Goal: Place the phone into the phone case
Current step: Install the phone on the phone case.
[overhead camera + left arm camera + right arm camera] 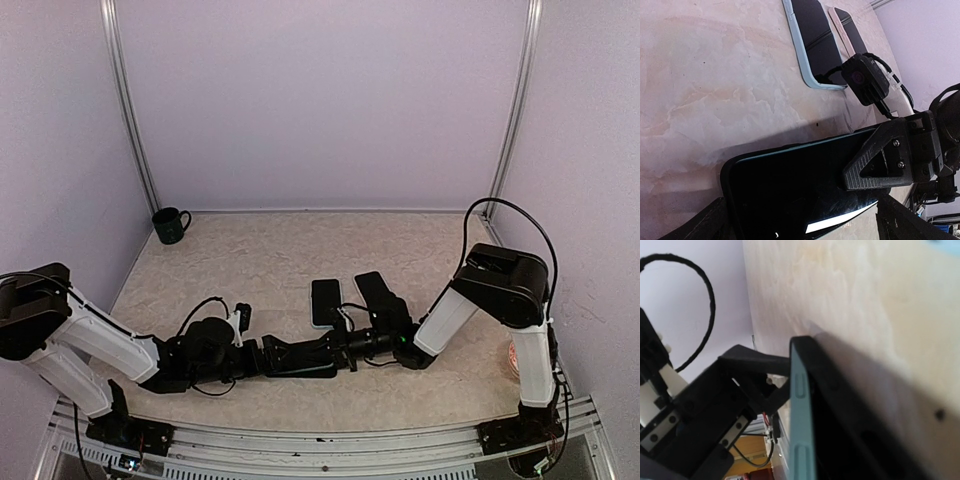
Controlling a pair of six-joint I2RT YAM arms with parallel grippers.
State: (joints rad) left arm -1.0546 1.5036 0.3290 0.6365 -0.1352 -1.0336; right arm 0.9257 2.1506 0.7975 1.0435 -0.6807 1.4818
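The phone (790,190), black-screened with a teal side (801,430), lies low over the tabletop near the front edge (305,360). The black phone case (850,430) wraps its back, its rim (726,175) showing around the phone's near end. My right gripper (347,347) is shut on the phone's far end, one ribbed finger (875,160) lying across the screen. My left gripper (805,227) is open, its fingers standing on either side of the phone's other end without pinching it (285,358).
Two more phones lie flat mid-table: one in a pale blue case (325,300) (815,40) and one beside it (372,288) (847,27). A dark green mug (170,225) stands in the back left corner. Walls close in both sides.
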